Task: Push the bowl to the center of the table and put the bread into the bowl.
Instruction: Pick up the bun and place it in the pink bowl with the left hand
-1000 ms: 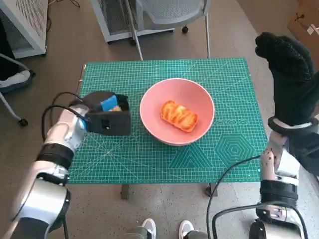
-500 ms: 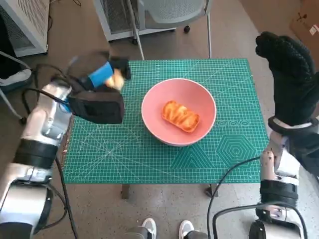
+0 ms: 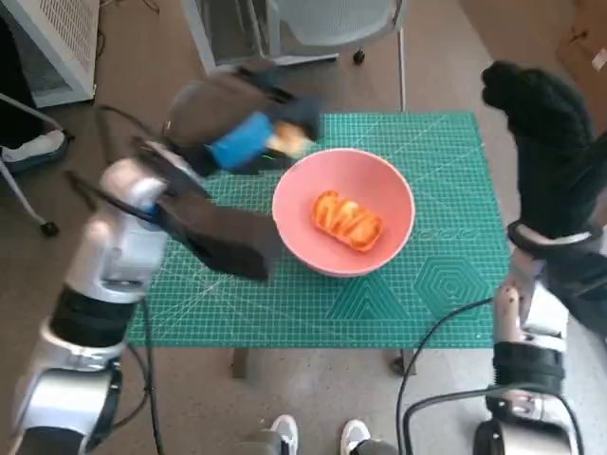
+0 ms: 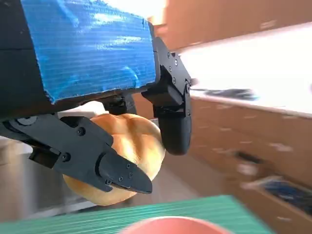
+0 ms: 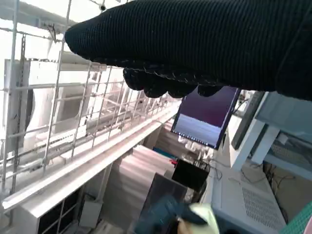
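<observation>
A pink bowl sits near the middle of the green mat with an orange glazed bread lying in it. My left hand, blurred, is raised just beyond the bowl's far left rim and grips a round pale bread roll. The left wrist view shows the roll pinched between black fingers, with the bowl's pink rim just below. My gloved right hand is held up off the table's right edge, holding nothing; its fingers look curled.
A chair and a white cabinet stand behind the table. A person's feet show at the near edge. White wire shelving and a monitor appear in the right wrist view.
My left hand has lifted off the mat's left side with the roll and swung up and right, reaching the bowl's far left rim. The right hand stays raised.
</observation>
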Available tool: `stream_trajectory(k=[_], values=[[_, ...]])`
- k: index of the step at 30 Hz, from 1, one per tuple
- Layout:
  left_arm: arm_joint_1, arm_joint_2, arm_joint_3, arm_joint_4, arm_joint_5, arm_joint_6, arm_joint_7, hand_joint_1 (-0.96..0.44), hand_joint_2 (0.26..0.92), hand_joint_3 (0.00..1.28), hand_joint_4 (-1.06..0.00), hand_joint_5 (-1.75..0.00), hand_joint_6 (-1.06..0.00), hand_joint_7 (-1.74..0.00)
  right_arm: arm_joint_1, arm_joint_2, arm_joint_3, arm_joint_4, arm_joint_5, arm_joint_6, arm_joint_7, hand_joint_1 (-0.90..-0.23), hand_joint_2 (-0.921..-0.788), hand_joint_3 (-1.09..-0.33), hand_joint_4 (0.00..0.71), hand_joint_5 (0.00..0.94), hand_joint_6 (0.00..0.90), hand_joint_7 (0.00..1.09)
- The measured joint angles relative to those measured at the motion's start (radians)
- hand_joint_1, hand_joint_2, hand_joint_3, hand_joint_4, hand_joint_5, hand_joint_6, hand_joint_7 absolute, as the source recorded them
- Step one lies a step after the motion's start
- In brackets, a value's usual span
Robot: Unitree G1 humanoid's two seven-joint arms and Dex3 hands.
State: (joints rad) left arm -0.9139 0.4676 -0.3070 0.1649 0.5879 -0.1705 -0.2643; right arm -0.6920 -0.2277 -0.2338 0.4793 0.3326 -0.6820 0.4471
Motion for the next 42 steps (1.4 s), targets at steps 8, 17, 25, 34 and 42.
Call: stream_trajectory(k=[8,17,25,34,42], values=[[-0.033,-0.081,-0.075,0.093,0.013,-0.070,-0.007,0.00,0.920,0.09,-0.69,-1.13,-0.58,-1.25,0.008,-0.002,-0.001,-0.018,0.005,0.001,0.003,-0.523,-0.921,-0.473,0.388,0.004,0.436,0.00],[-0.086,-0.148,-0.105,0.325,-0.002,-0.121,-0.026,-0.15,0.910,0.14,-0.34,-0.78,-0.37,-0.91,0.036,-0.005,-0.005,-0.067,0.006,0.012,0.001,-0.533,-0.921,-0.470,0.387,0.003,0.437,0.00],[-0.086,-0.162,-0.092,0.363,-0.012,0.015,-0.083,-0.46,0.920,0.03,-0.11,-0.04,-0.22,-0.18,0.049,-0.013,-0.022,-0.096,0.008,0.033,-0.020,-0.528,-0.921,-0.469,0.387,0.002,0.436,0.00],[-0.086,-0.151,-0.080,0.374,-0.016,0.039,-0.087,-0.63,0.921,0.04,0.00,0.00,-0.12,-0.09,0.050,-0.020,-0.024,-0.134,-0.008,0.058,-0.054,-0.534,-0.921,-0.462,0.385,0.003,0.443,0.01],[-0.084,-0.133,-0.029,0.400,-0.109,-0.008,-0.124,-0.74,0.921,0.09,0.00,0.00,-0.07,-0.07,0.050,-0.024,-0.021,-0.144,-0.014,0.075,-0.058,-0.537,-0.921,-0.458,0.386,0.002,0.448,0.01]])
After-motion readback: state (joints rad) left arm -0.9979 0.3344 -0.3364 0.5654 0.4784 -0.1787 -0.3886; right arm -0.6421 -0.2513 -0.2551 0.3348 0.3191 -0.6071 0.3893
